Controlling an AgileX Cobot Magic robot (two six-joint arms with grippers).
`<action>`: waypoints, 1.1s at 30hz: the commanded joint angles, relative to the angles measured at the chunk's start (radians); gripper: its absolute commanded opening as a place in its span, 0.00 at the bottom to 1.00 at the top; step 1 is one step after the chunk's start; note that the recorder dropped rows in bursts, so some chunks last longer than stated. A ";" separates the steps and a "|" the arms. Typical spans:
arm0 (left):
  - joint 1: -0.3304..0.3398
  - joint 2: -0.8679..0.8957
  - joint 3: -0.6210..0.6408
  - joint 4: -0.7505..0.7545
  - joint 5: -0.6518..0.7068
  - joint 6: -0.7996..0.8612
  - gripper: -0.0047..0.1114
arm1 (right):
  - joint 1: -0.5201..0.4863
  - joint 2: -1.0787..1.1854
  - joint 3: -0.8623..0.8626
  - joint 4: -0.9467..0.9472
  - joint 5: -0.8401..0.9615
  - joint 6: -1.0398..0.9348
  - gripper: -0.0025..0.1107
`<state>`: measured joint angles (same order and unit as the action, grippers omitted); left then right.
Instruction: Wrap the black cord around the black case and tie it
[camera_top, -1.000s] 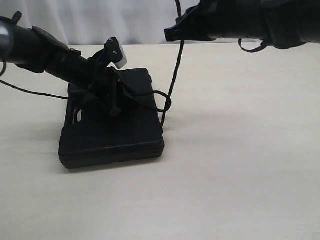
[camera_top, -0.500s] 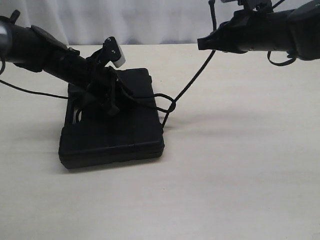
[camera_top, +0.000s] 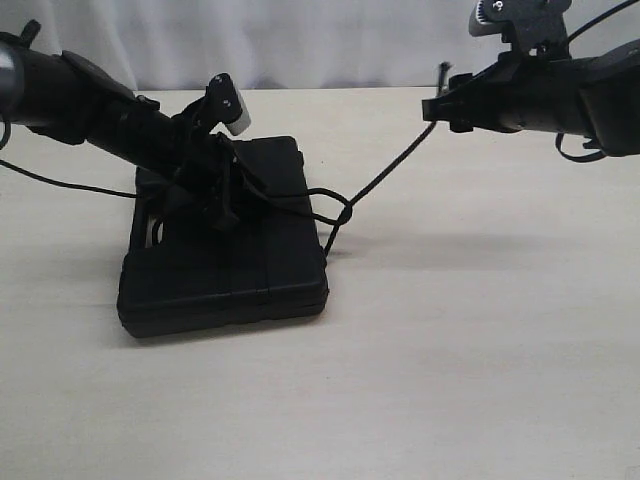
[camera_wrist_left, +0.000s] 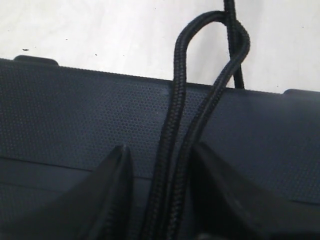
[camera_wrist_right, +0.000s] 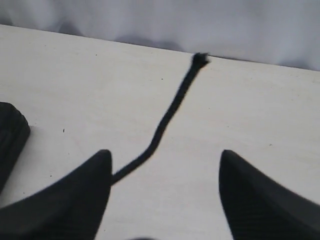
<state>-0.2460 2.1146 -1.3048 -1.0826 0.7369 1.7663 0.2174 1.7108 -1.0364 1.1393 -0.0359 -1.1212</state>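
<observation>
The black case (camera_top: 225, 275) lies flat on the table, left of centre. My left gripper (camera_top: 226, 215) points down onto its lid, shut on two strands of the black cord (camera_wrist_left: 172, 125) that run between its fingers (camera_wrist_left: 161, 150) across the case (camera_wrist_left: 75, 110). The strands loop into a knot (camera_top: 344, 212) at the case's right edge. From there the cord (camera_top: 385, 175) slants up to my right gripper (camera_top: 437, 108). In the right wrist view that gripper (camera_wrist_right: 163, 154) is open, and the cord (camera_wrist_right: 167, 117) rests against one finger and ends in a frayed tip (camera_wrist_right: 200, 59).
The pale table (camera_top: 480, 350) stretches to the right and front of the case. A white curtain (camera_top: 330, 40) closes the back. A thin arm cable (camera_top: 60, 183) lies on the table left of the case. A corner of the case (camera_wrist_right: 10, 135) shows in the right wrist view.
My right arm has swung to the right and lower, so the cord now slants out to the right instead of rising steeply. The left arm and the case have stayed put.
</observation>
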 joint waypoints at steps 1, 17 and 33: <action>0.001 0.000 0.007 0.056 0.025 -0.002 0.36 | -0.006 -0.003 0.004 0.002 0.005 0.008 0.64; 0.001 -0.130 0.007 0.092 0.142 -0.014 0.62 | -0.011 -0.145 0.004 0.005 0.076 0.037 0.64; 0.115 -0.517 0.070 0.112 0.145 -0.512 0.62 | -0.011 -0.516 0.082 0.001 0.279 0.037 0.06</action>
<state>-0.1543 1.6648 -1.2799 -0.9028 0.8034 1.2667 0.2113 1.2583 -1.0050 1.1461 0.2165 -1.0874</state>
